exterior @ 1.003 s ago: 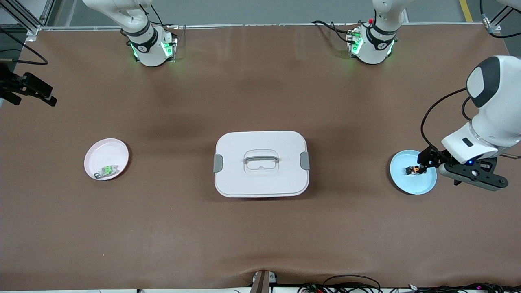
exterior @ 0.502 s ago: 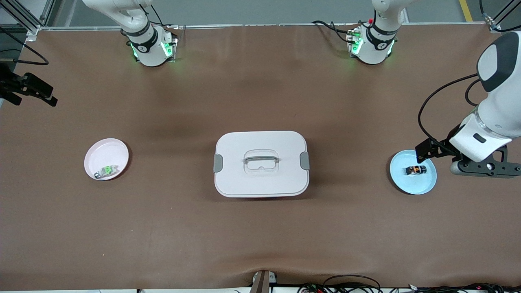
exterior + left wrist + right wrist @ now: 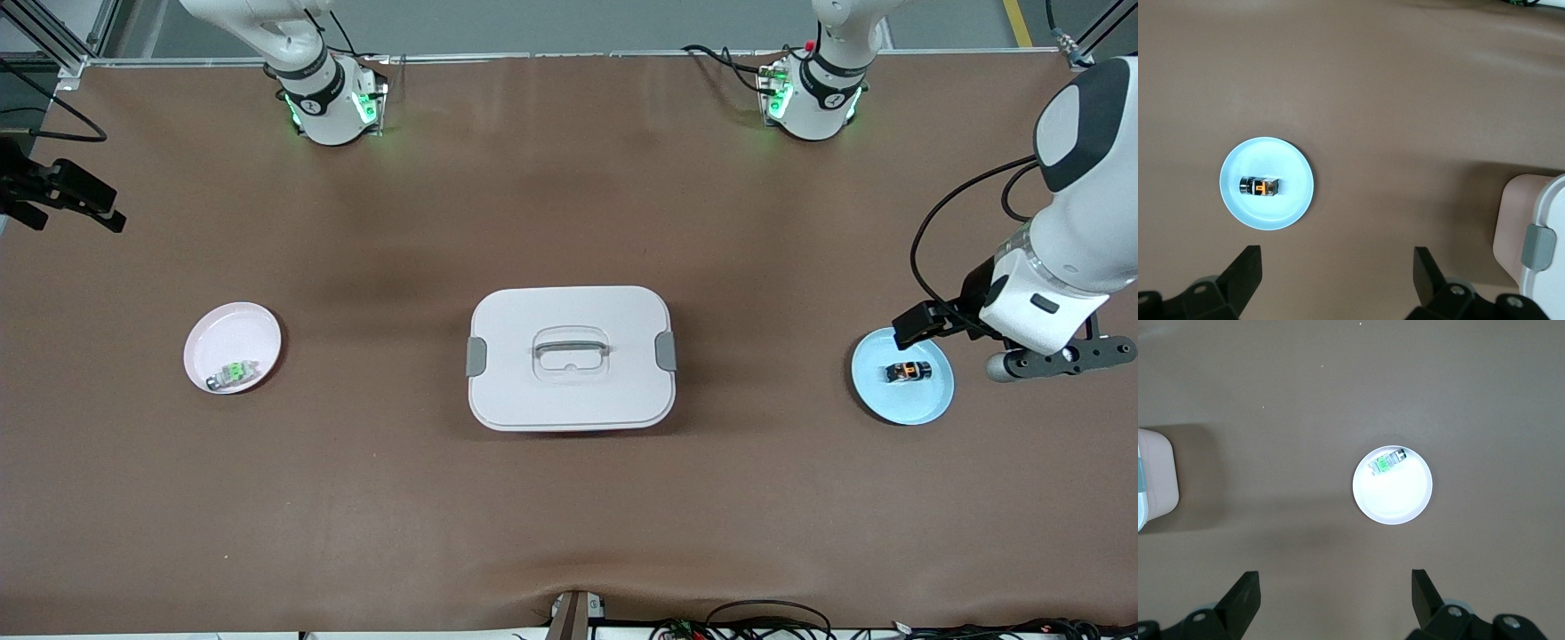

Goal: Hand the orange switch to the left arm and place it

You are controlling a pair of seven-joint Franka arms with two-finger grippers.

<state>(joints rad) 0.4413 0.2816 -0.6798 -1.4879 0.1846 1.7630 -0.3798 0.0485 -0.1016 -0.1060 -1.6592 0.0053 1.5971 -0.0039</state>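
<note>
The orange switch lies on a light blue plate toward the left arm's end of the table; it also shows in the left wrist view. My left gripper hangs in the air over the plate's rim, open and empty, its jaws wide apart. The white box stands shut in the middle of the table. My right gripper waits high over the right arm's end of the table, open and empty.
A pink plate toward the right arm's end holds a small green-and-grey component, which also shows in the right wrist view. The box's corner shows in the left wrist view. Cables lie along the table's edge nearest the camera.
My left gripper was already high over the blue plate and has risen a little further, empty. The switch stays on the plate. The right arm has not moved.
</note>
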